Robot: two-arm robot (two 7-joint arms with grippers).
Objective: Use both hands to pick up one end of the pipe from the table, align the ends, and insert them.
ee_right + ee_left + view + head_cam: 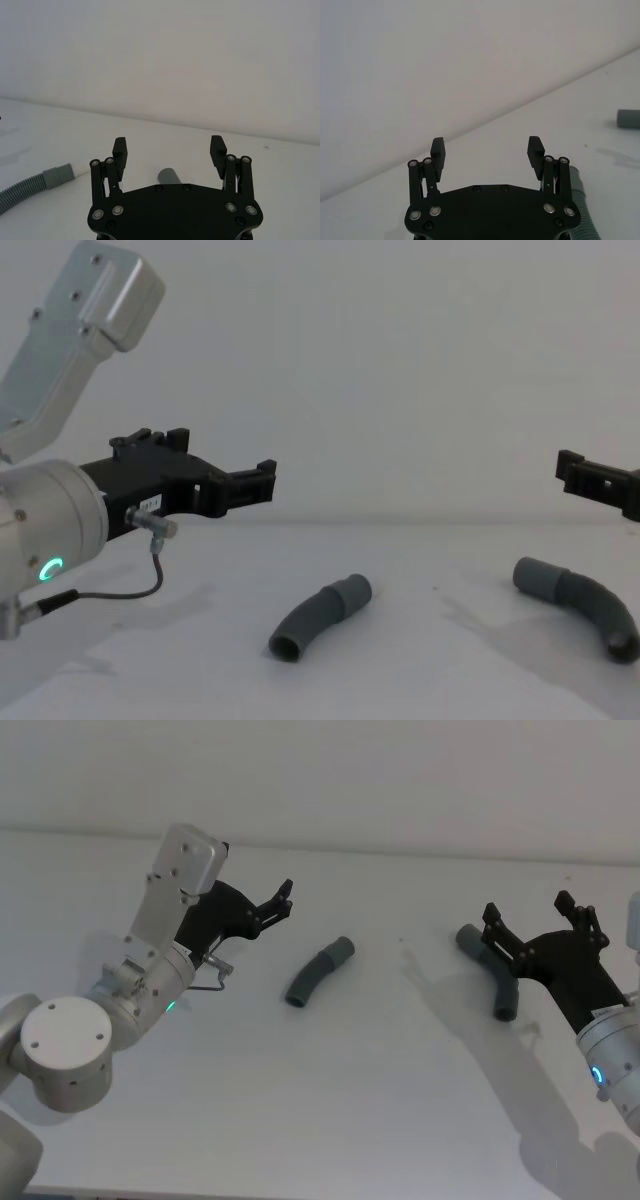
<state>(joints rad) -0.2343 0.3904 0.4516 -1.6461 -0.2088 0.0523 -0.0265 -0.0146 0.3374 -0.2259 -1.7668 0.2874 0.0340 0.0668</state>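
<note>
Two curved dark grey pipe pieces lie apart on the white table (330, 1100). One pipe piece (318, 972) (320, 616) rests near the middle, its hollow mouth toward me. My left gripper (284, 900) (486, 147) (225, 465) hovers open to its left, holding nothing. The other pipe piece (492, 972) (582, 604) lies on the right. Just above it, my right gripper (528, 910) (169, 147) (575, 470) is open and holds nothing. In the right wrist view that piece's round end (169, 176) shows below the jaws, and the middle piece's grey collar (57, 175) with a white tip lies off to the side.
A pale grey wall (400, 780) runs behind the table's far edge. A thin cable (150, 580) loops under the left wrist. Bare table lies between the two pieces and in front of them.
</note>
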